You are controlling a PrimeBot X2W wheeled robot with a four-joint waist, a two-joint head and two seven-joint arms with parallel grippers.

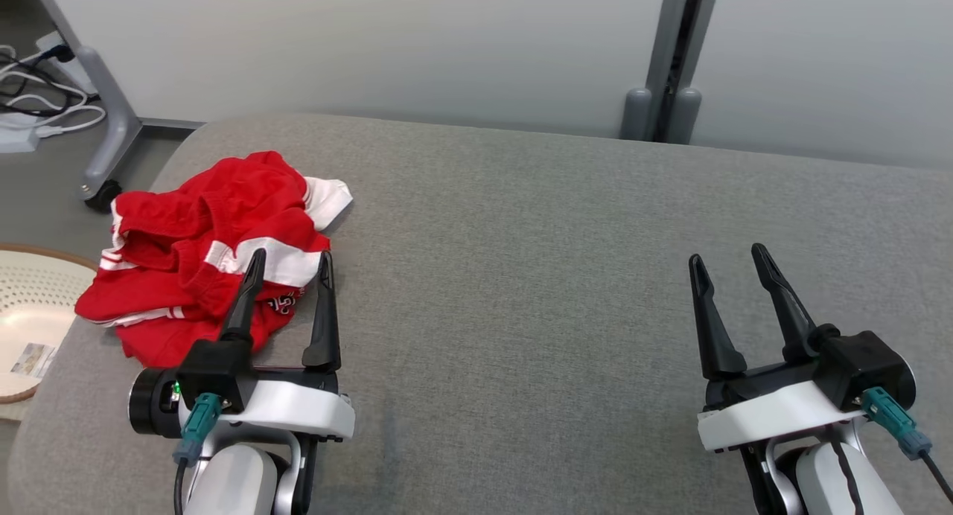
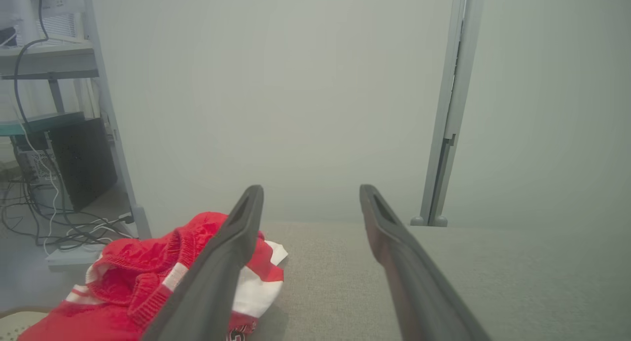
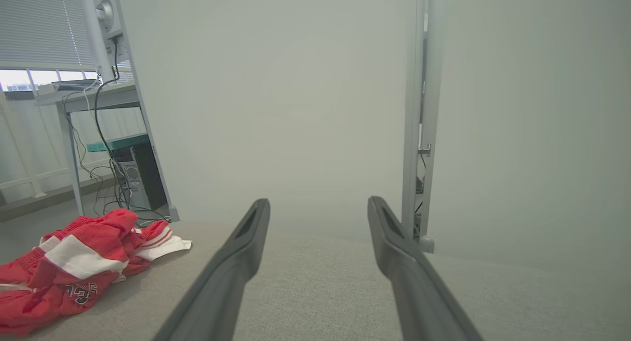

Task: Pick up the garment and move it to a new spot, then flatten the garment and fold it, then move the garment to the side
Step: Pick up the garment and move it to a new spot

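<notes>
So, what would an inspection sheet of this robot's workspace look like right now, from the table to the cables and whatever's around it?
Surface: grey fabric-covered table, rounded corners.
Job's things: red garment with white stripes, crumpled in a heap at the table's left end.
Clutter: pale perforated basket with a wooden rim, off the table's left edge.
Grippers: left gripper open at the garment's near edge, holding nothing; right gripper open over bare fabric.
Cables: white and black cables tangled on the floor, far left.
Surroundings: pale partition panels, grey post between them, wheeled frame leg.
</notes>
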